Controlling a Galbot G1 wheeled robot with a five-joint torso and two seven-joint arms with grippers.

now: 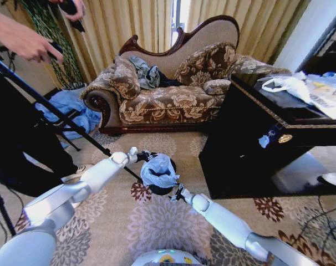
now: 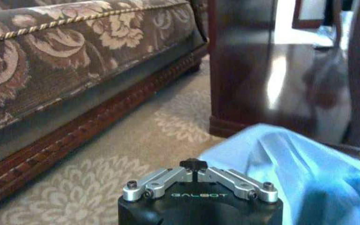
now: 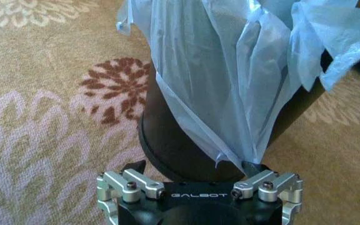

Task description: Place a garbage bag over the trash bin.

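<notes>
My right claw [image 3: 200, 180] was open around the bin's side, and the bag's low tip touched one finger, so I could not tell if it pinched. My left claw [image 2: 193, 165] was shut on the edge of the garbage bag [image 1: 159, 170]. The bag sat bunched on the trash bin [image 3: 186, 150], on the rug [image 1: 157, 221] near the sofa [image 1: 168, 94]. It looked light, thin and slippery, so I judged the loose edge best to grab.

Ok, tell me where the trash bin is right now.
In the head view the trash bin stands on the floral carpet, centre, between the left gripper and right gripper, draped with the garbage bag, before the sofa.
</notes>
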